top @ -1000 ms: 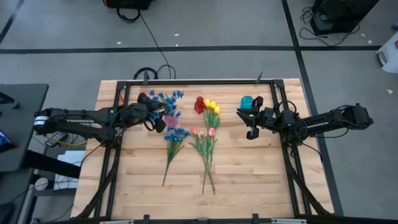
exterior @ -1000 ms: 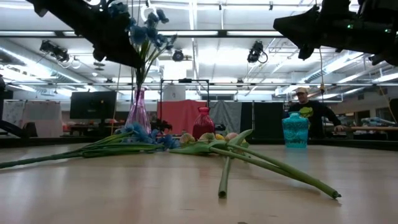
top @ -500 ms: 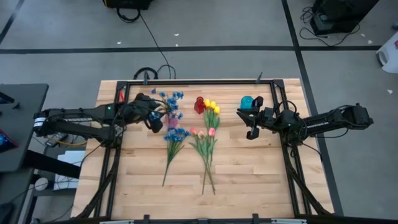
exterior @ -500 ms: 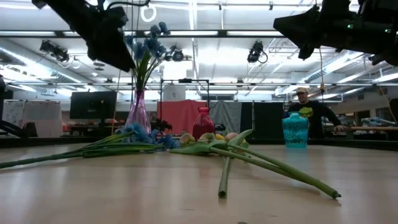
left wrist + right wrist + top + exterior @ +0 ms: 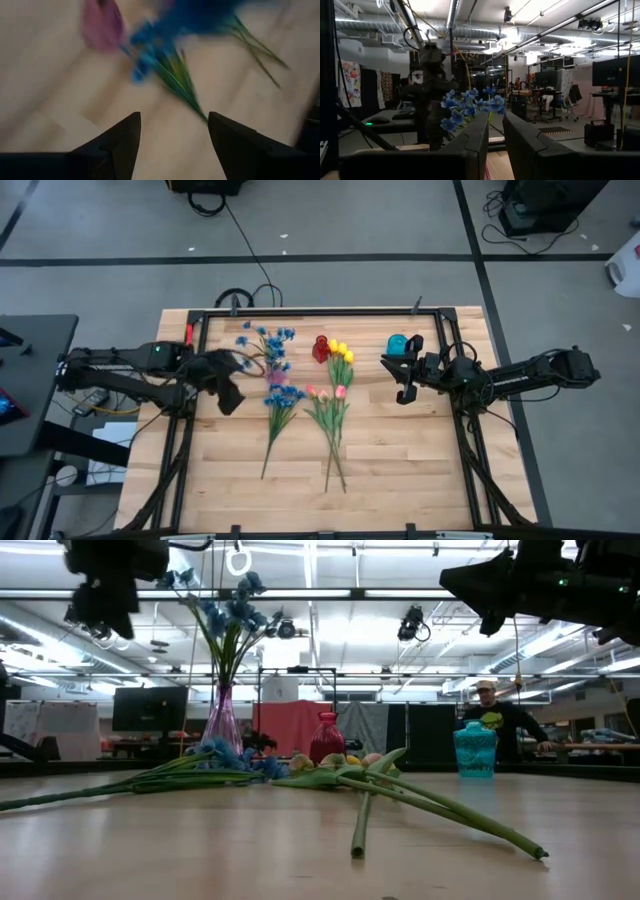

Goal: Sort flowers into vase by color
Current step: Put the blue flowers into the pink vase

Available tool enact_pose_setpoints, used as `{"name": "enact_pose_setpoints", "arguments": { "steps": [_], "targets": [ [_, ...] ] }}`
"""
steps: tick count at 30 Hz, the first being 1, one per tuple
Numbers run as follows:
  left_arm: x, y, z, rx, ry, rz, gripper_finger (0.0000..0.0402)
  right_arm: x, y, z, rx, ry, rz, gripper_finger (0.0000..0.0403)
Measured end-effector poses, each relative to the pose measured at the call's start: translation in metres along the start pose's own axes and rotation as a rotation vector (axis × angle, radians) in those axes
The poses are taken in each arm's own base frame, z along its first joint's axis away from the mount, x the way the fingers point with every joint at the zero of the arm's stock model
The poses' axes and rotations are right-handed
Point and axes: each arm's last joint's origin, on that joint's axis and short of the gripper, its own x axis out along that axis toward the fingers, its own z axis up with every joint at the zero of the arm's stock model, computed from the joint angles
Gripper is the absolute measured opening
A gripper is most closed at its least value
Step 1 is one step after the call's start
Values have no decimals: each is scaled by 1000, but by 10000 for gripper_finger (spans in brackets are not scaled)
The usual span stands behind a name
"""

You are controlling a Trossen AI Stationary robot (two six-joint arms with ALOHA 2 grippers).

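Observation:
Some blue flowers (image 5: 266, 340) (image 5: 226, 618) stand with their stems in the pink vase (image 5: 275, 373) (image 5: 222, 720). A second blue bunch (image 5: 283, 396) (image 5: 165, 57) lies flat on the table just near of that vase. The yellow tulips (image 5: 342, 352) and pink tulips (image 5: 325, 392) lie on the wood with their stems crossing. My left gripper (image 5: 232, 396) (image 5: 173, 116) hangs open and empty to the left of the pink vase, above the table. My right gripper (image 5: 395, 378) (image 5: 495, 145) hovers shut and empty by the teal vase (image 5: 397, 343).
A red vase (image 5: 321, 348) (image 5: 327, 737) stands between the pink and teal ones along the far side. The tulip stems (image 5: 440, 808) reach toward the near edge. A black frame (image 5: 300, 311) borders the tabletop. A person (image 5: 492, 715) sits in the room beyond the table.
My left gripper has let go of the blue flowers in the pink vase. It has drawn back from them toward the table's left and near edges. The blue stems stay standing in the vase and have spread a little. The right arm has kept still.

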Motion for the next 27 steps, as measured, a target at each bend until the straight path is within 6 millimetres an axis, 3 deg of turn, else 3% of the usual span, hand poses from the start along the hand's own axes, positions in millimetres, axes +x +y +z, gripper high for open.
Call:
{"name": "enact_pose_setpoints", "arguments": {
  "steps": [8,13,21,27],
  "targets": [
    [18,-32,-36,-151,117,-184,239,0,1,0,16,-1,16,74],
    [34,-49,-57,-231,100,-238,239,0,1,0,16,-1,34,74],
    [97,-61,-74,-274,33,-90,239,0,1,0,16,-1,33,74],
    [142,-69,-72,-307,61,-33,239,0,1,0,-12,-2,33,74]
  ]
}}
